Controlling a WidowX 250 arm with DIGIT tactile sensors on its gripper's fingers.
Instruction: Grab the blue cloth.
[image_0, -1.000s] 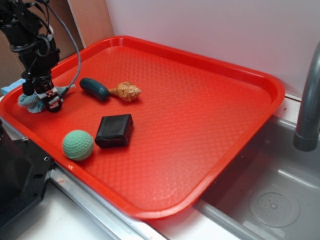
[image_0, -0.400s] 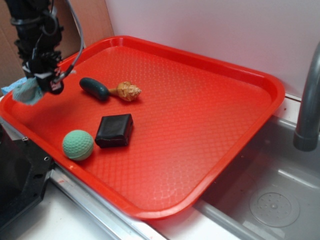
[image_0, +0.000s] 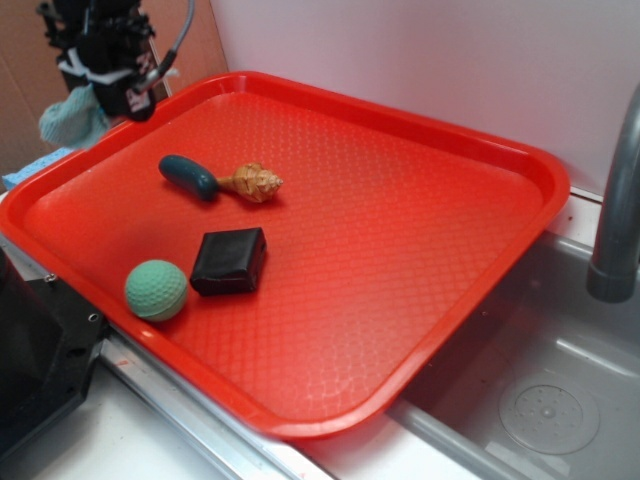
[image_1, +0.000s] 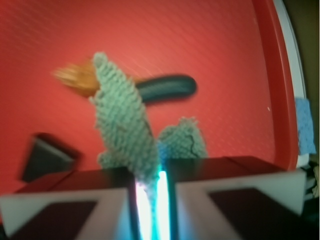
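Tool (image_0: 118, 95) is clamped on the blue cloth (image_0: 72, 118); the wrist view shows the jaws pinched nearly together with the knitted fabric (image_1: 122, 127) trapped between them and trailing out in front.

Change over the last second: tool was down at the near-left corner of the red tray (image_0: 400, 130) with the cloth bunched against the tray floor under it. Now it's up and back, above the tray's left rim, and the cloth came with it. Nothing left on the tray floor where it sat. The cloth hangs free off the tool's outer side, clear of the tray surface and touching nothing else.

Means: grasp held through the lift, so the task looks essentially done. Only open risk I'd flag is grip depth. The wrist view shows a narrow fold caught, most of the cloth dangling, so a jerk could pull it out. Can't tell how much fabric sits inside the jaws.

Rest, relative to the tray, none of it shifted:
- dark teal oblong toy (image_0: 188, 177) and tan cone-shaped toy (image_0: 253, 182) touching end to end, left-centre of tray
- black block (image_0: 229, 261) nearer the front, green ball (image_0: 156, 290) just beside it at the front-left edge
- flat sky-blue slab (image_0: 25, 170) outside the tray's left rim
- sink basin (image_0: 550, 400) and grey faucet (image_0: 615, 210) off the tray's right side
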